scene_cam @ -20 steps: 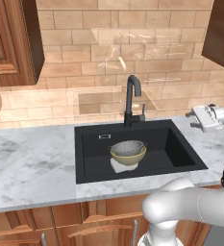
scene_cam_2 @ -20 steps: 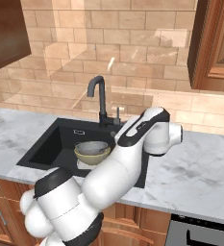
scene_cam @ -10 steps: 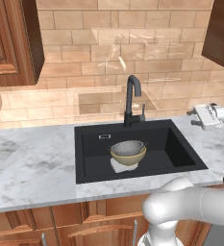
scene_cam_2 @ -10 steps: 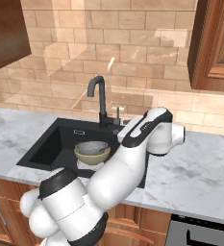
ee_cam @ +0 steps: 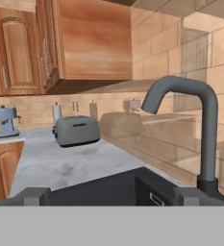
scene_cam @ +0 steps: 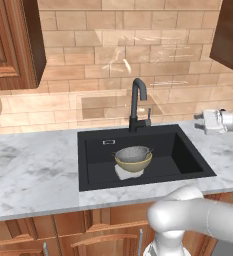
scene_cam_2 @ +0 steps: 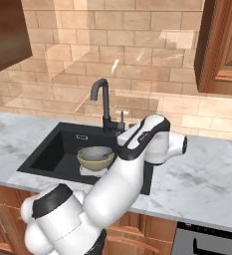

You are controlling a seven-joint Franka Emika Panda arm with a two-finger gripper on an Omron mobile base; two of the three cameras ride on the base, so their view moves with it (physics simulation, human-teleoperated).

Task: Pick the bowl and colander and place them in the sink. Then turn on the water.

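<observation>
Colander (scene_cam: 132, 152) inside bowl (scene_cam: 133, 161) in sink (scene_cam: 188, 161)

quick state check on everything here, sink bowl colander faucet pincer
sink: holds the bowl and colander
bowl: upright in the sink
colander: nested in the bowl
faucet: no water visible
pincer: open, empty, facing the faucet

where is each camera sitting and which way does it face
Left base view: behind the arm to its left, facing forward and down at the sink; white arm at lower right.
Right base view: behind to its right, same sink; arm rises from lower left.
Hand view: on the hand, looking along the counter past the faucet toward a toaster; gripper open.
Both base views share the colander nested in the bowl.
</observation>
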